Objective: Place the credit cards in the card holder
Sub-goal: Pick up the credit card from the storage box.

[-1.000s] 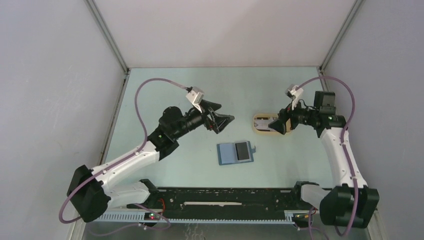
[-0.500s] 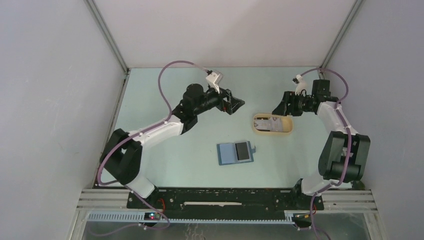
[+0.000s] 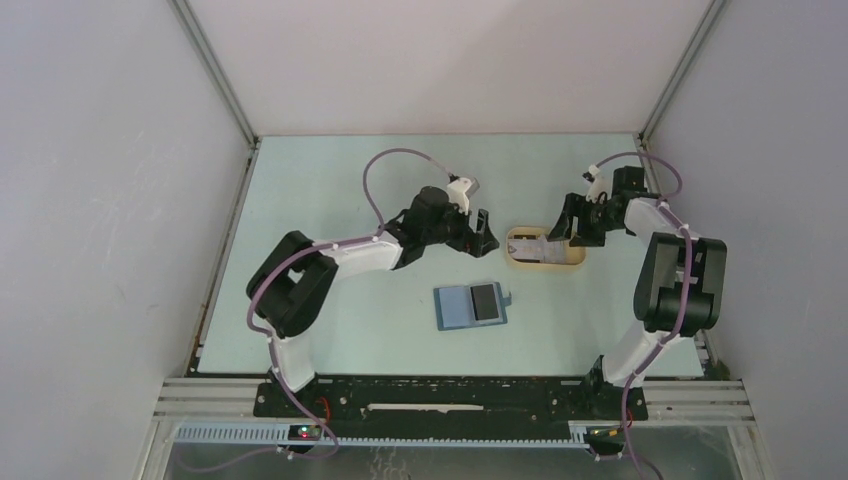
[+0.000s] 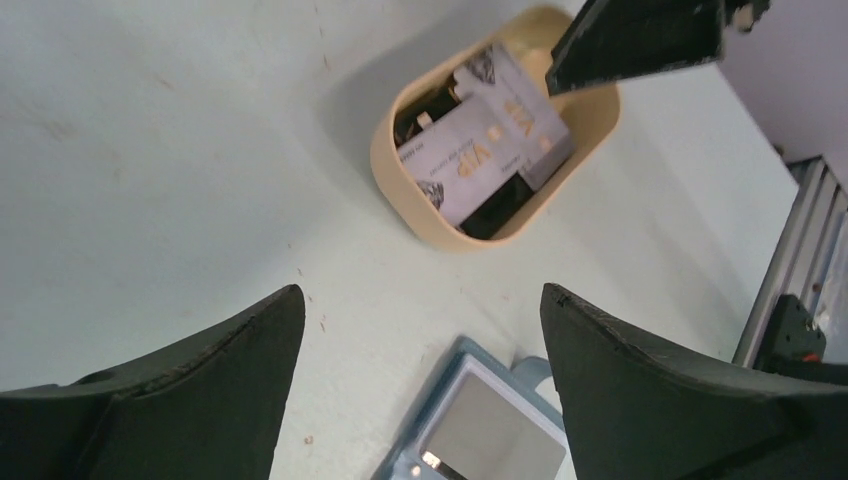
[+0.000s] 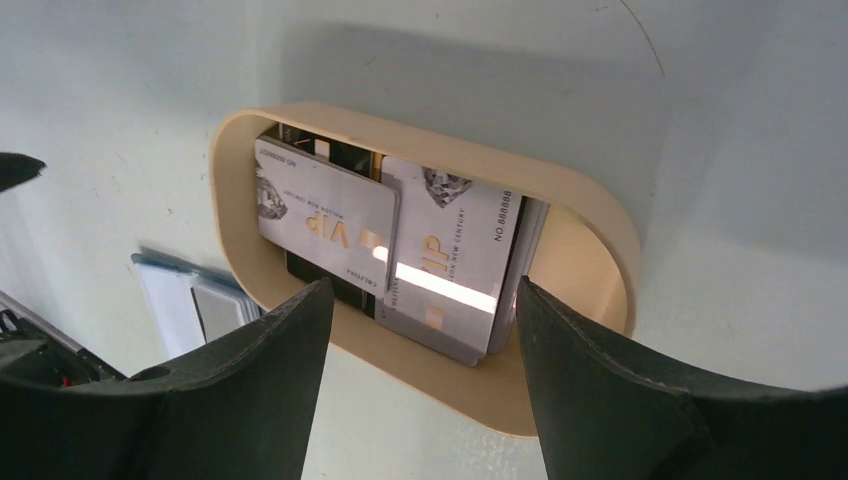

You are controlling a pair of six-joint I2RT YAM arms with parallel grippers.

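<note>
Beige and oval, the tray [image 3: 545, 263] sat right of the centre of the pale green worktop [image 3: 330, 180]. The credit cards [image 5: 322, 226] lay inside it. Two whitish-grey ones with gold "VIP" lettering showed on top, the left one in the right wrist view overlapping the edge of its neighbour [image 5: 455, 262]. Both rested on something dark underneath (whether that was more cards, I cannot tell).

The card holder [image 3: 472, 305] lay opened flat on the worktop, on the near side of the tray and clearly apart from it. Its teal-blue cover faced down and a grey panel showed on its right half. No card rested on it as far as the top view showed.

On the left arm [image 3: 350, 252], the left jaws stood wide apart with nothing between them. They pointed toward the tray from just beside its left end, and the left wrist view showed the tray ahead and a corner of the card holder [image 4: 470, 425] below.

On the right arm [image 3: 650, 215], the right jaws were also spread and empty. They hung above the tray, and in their own camera the two dark fingers [image 5: 650, 400] framed the cards without touching them.
</note>
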